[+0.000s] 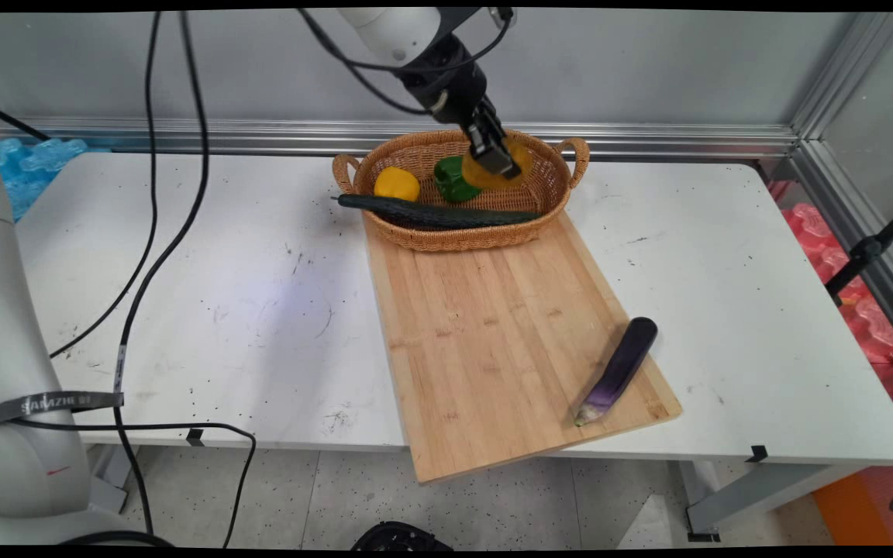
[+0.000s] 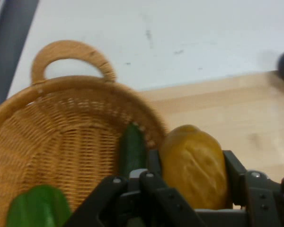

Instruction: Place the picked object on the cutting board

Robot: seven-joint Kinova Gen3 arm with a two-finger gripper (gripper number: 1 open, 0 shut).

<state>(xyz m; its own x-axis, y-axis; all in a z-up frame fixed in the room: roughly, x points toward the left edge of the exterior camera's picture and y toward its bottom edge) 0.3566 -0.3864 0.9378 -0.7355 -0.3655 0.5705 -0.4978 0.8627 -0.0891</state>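
— Four vegetables up in that wicker basket (image 1: 458,232) by my count, and the hand (image 1: 493,159) has its fingers pinched on one of them.

— Which one?

— The orange-yellow lump, a pepper or squash (image 2: 195,165), hard to name. From the hand's own camera it sits squarely between the two fingers (image 2: 234,172), and from the front it hangs just above the basket's far right part, a little clear of the weave.

— So how would you judge the hold?

— Firm enough, I'd say, since the piece is wedged across its middle. I'd keep it level and travel slowly; it's rounded and looks smooth, so it could turn in the pinch.

— What's around it?

— A green pepper (image 1: 453,178) just left of the hand, a yellow pepper (image 1: 397,184) further left, and a long cucumber (image 1: 431,212) lying across the basket's near side, its left tip poking over the rim. The right handle (image 1: 575,151) stands close to the hand.

— Anything in the way?

— The rim and that handle, if it moves low. The basket's near edge rests on a wooden board (image 1: 493,341), which runs to the bench's (image 1: 222,310) near edge and overhangs it. An aubergine (image 1: 618,369) lies near the board's near right corner, well apart. Black cables (image 1: 175,194) hang at the left.
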